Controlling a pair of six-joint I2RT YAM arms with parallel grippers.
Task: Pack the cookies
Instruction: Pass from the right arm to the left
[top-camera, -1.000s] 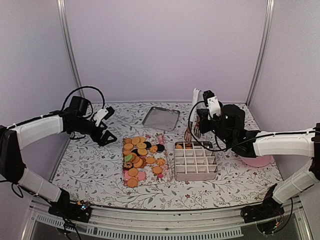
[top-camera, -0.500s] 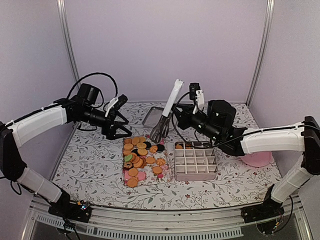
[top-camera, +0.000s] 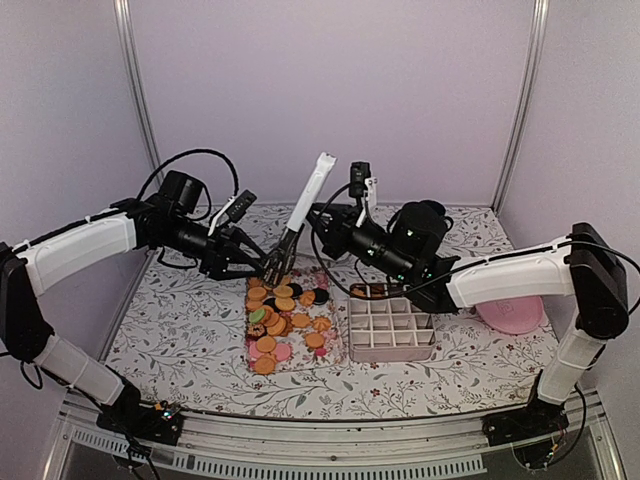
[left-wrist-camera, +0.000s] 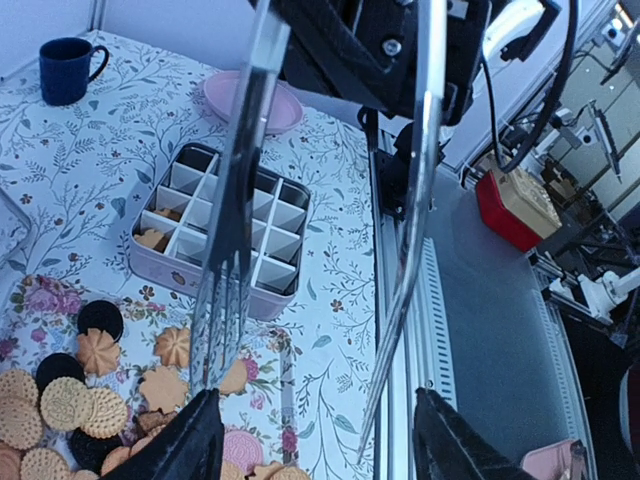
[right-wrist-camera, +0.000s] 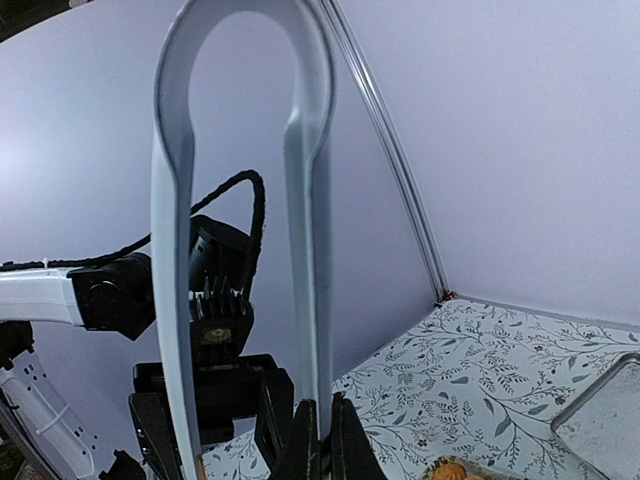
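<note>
Right hand (right-wrist-camera: 320, 445), mostly cut off at the bottom of its wrist view, clamps long silver metal tongs (right-wrist-camera: 170, 250), whose tips are hidden there. Left hand (left-wrist-camera: 320, 432) stands wide around the tong arms; contact is unclear. Round flat cookies (top-camera: 275, 318) heap on a floral rectangular tray (top-camera: 335, 358) at the middle of the tabletop (top-camera: 180, 340), and a few lie in the far compartments of the pink divided box (top-camera: 392, 352).

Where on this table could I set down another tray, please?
Bare tablecloth lies left of the tray of cookies, and a strip runs along the near edge before that tray and the divided box. Crowded: the tray's far end, where the left claw flanks the tongs in the right claw.
</note>
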